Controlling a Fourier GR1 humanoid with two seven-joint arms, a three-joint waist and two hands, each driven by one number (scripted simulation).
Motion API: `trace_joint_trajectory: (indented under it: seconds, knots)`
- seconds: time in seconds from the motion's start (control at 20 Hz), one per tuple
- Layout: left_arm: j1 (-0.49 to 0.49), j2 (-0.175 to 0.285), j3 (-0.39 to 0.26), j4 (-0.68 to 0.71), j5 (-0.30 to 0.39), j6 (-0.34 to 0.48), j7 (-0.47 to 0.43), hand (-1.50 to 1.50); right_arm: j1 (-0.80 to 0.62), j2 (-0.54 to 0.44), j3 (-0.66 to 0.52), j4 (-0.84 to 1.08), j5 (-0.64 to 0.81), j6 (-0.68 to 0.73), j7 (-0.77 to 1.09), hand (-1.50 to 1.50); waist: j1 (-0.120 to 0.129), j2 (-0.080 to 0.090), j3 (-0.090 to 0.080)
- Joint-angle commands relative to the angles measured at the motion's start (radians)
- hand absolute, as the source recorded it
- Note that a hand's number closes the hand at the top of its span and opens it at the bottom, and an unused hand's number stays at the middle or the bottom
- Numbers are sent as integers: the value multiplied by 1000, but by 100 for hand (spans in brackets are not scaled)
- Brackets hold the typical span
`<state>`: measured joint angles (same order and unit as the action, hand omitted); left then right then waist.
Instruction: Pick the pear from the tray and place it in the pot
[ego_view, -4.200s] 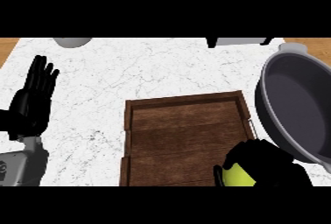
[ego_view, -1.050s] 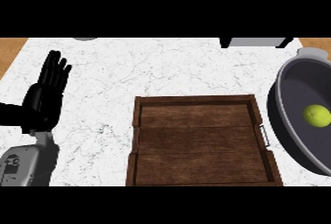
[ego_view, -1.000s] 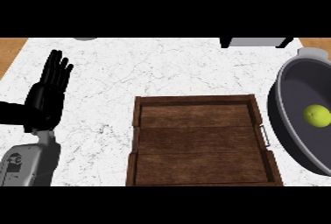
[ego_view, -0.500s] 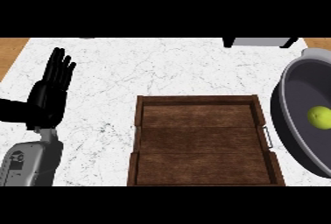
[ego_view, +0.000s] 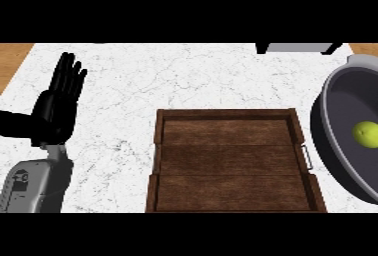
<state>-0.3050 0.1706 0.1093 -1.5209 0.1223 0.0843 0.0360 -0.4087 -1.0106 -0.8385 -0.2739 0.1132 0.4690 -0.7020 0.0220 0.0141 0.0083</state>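
On the counter's right edge, pear (ego_view: 365, 134) in the pot (ego_view: 341, 102).

Lies yellow-green against the dark inside of the big grey pot, itself cut off by the right border of the head view. Just left of the pot, a brown wooden tray (ego_view: 232, 162) of three planks, set low and centre on the white marbled counter (ego_view: 184, 80), with a small metal handle (ego_view: 306, 157) on the side facing the pot. Well apart from tray and pot, at the far left, the left hand (ego_view: 57, 107): black, upright above its grey forearm (ego_view: 33, 185), resting open, fingers straight and close together, pointing away. Beyond the tray, at the counter's far edge, part of a grey object (ego_view: 295, 47), too cropped to name.
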Motion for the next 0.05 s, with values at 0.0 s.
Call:
trace_joint_trajectory:
  seconds: [0.0]
  knots:
    - [-5,-4,-4,16,-25,19,-13,0,68,-20,-12,25,-11,106,-132,-150,-12,1,3]
